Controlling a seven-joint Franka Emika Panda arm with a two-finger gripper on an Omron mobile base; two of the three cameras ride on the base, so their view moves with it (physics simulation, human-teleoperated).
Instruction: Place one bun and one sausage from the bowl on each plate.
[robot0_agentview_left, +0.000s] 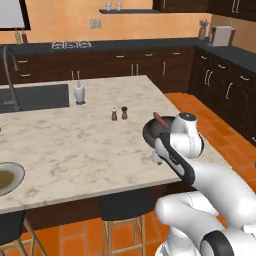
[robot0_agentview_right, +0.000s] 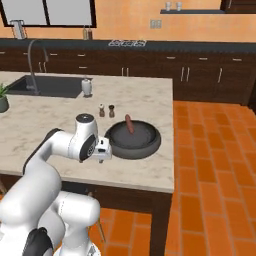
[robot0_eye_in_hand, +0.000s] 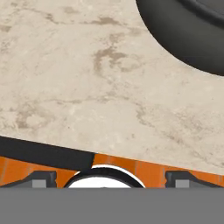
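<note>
Although one sausage (robot0_agentview_right: 129, 124) is seen leaning on the far rim of the dark bowl (robot0_agentview_right: 133, 141), at about twelve o'clock, no bun can be made out, and the task is judged far from finished. One olive-centred plate (robot0_agentview_left: 9, 178) is seen at nine o'clock on the counter (robot0_agentview_left: 75, 145), apparently bare. The gripper (robot0_agentview_right: 104, 149) is held wide apart and empty, just beside the bowl's nine o'clock edge. A marble island with sink (robot0_agentview_left: 32, 97), soap bottle (robot0_agentview_left: 79, 93) and two shakers (robot0_agentview_left: 119, 113) is shown, over orange tile.

Bowl (robot0_agentview_left: 150, 131) half hidden behind arm, plate (robot0_agentview_left: 9, 178) cut by left edge — bowl (robot0_eye_in_hand: 188, 35) cropped in hand view
</note>
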